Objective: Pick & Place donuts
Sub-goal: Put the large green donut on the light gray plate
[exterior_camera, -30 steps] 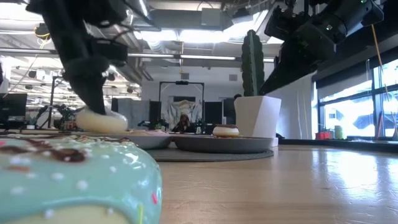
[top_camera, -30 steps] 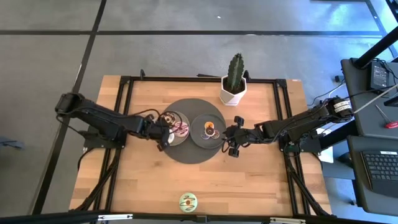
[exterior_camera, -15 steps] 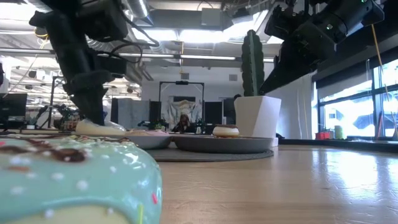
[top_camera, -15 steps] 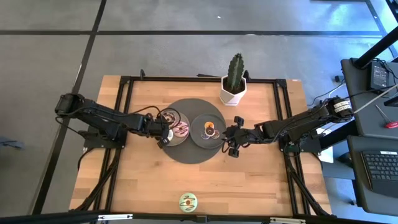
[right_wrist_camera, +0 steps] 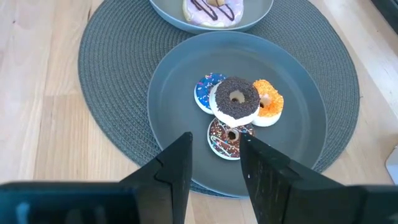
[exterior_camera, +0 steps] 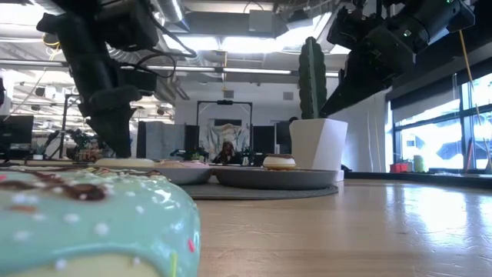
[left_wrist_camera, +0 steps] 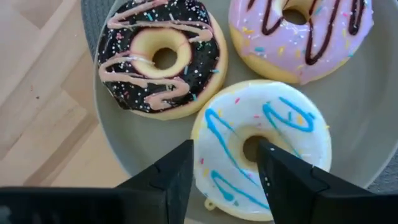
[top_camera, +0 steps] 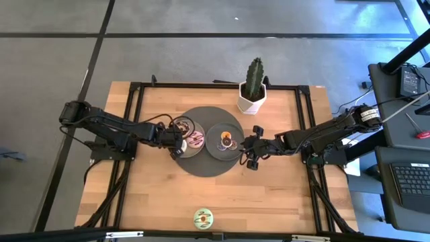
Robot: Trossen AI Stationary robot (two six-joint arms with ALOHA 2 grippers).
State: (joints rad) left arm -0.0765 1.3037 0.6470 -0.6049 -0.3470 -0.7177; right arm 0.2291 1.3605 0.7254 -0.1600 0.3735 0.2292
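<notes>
Three donuts lie flat on the left grey plate [left_wrist_camera: 124, 146]: a brown-iced one [left_wrist_camera: 161, 59], a pink one [left_wrist_camera: 305, 31] and a white one with blue stripes [left_wrist_camera: 267, 140]. My left gripper [left_wrist_camera: 227, 171] is open just above the white donut, one finger by its outer edge and one by its hole. My right gripper [right_wrist_camera: 214, 162] hovers open over the right plate [right_wrist_camera: 171, 124], which holds several mini donuts [right_wrist_camera: 235, 99]. A green donut [top_camera: 203, 217] lies near the table's front edge. My left gripper's open fingers [left_wrist_camera: 180, 177] stand astride the near part of the white donut's ring [left_wrist_camera: 217, 155], slanting down from the table's left. Whether they touch it I cannot tell. The donut lies flat on the plate.
Both plates sit on a round grey woven mat [top_camera: 201, 165] in the middle of the table. A potted cactus [top_camera: 253, 84] stands behind it at the far edge. Bare wood lies between the mat and the green donut.
My left gripper has gone down with the white donut, set it on the left plate and opened, letting it go. The donut, lifted clear a second ago, now lies flat on the plate.
</notes>
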